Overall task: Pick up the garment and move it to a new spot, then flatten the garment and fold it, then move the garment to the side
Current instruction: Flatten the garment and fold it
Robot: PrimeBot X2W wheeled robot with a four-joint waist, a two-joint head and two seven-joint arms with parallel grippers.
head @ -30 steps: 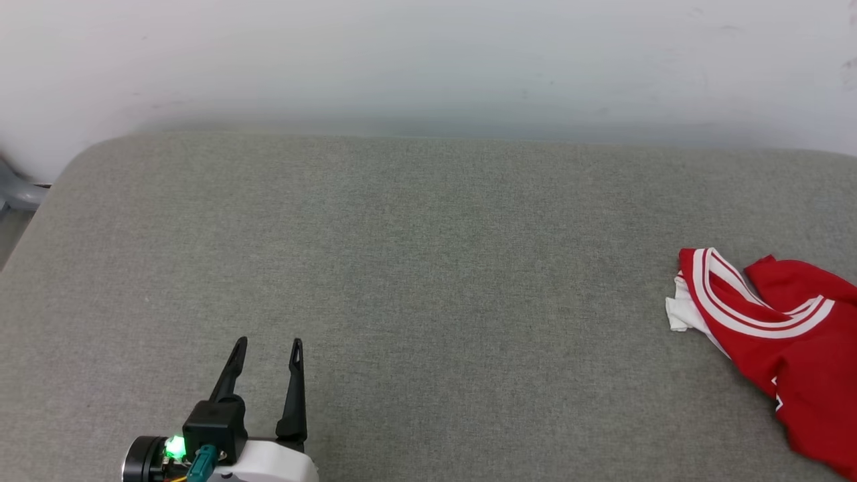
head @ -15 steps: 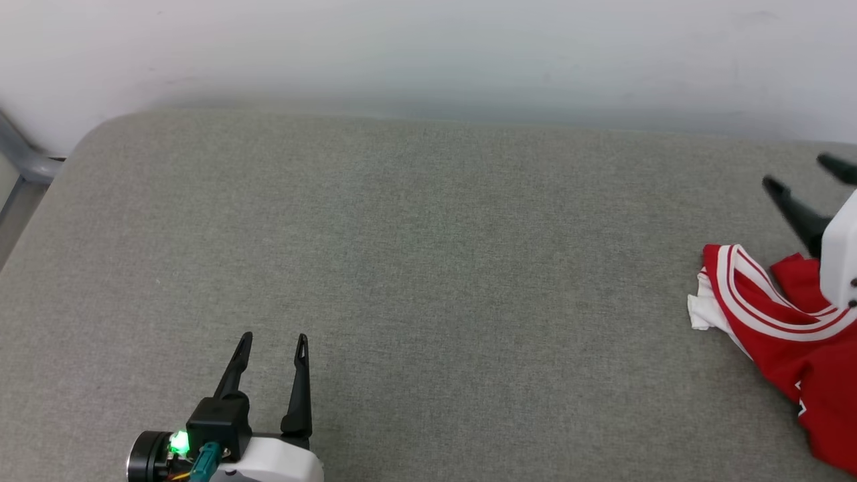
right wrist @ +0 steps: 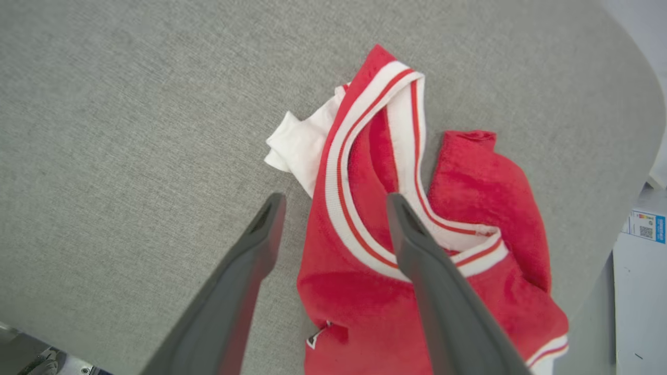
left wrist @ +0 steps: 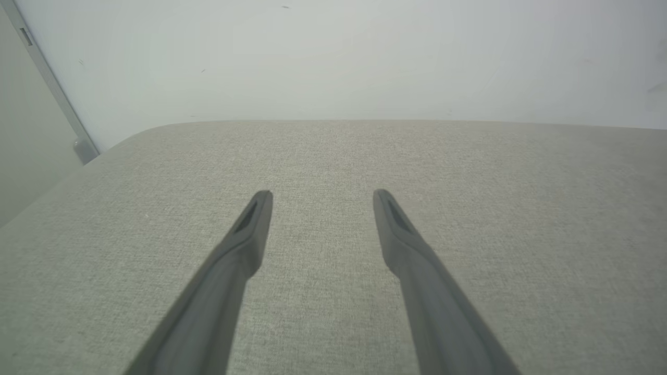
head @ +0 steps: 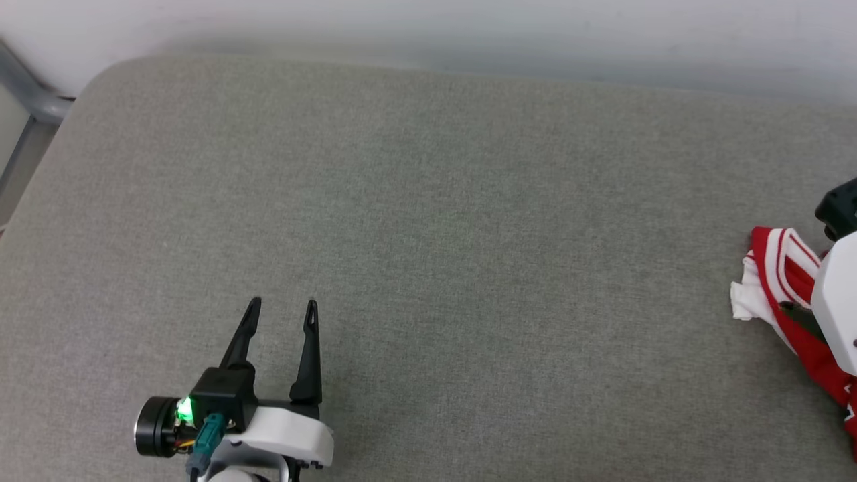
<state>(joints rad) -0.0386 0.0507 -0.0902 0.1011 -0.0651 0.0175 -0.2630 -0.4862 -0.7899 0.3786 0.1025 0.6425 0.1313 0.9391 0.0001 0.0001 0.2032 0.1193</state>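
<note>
The garment (right wrist: 469, 182) is a crumpled red jersey with a white panel and red-white striped trim, lying near the right end of the grey cushion (head: 428, 201). In the head view the garment (head: 776, 264) sits at the right edge, partly covered by my right arm's white forearm (head: 837, 308). My right gripper (right wrist: 334, 200) hovers open just above it, with one finger over bare cushion by the white panel and the other over the striped collar. My left gripper (head: 282, 306) stands open over bare cushion at the lower left, and the left gripper (left wrist: 320, 195) holds nothing.
A white wall (head: 469, 27) runs behind the cushion. A grey metal frame (head: 27, 94) stands off the far left corner. The cushion's rounded right edge (right wrist: 643, 104) is close to the garment, with floor and a labelled box (right wrist: 646, 224) beyond.
The head camera has tilted down and shifted the whole picture. My right arm has come in from the right and dropped over the garment. The left gripper stays open in place.
</note>
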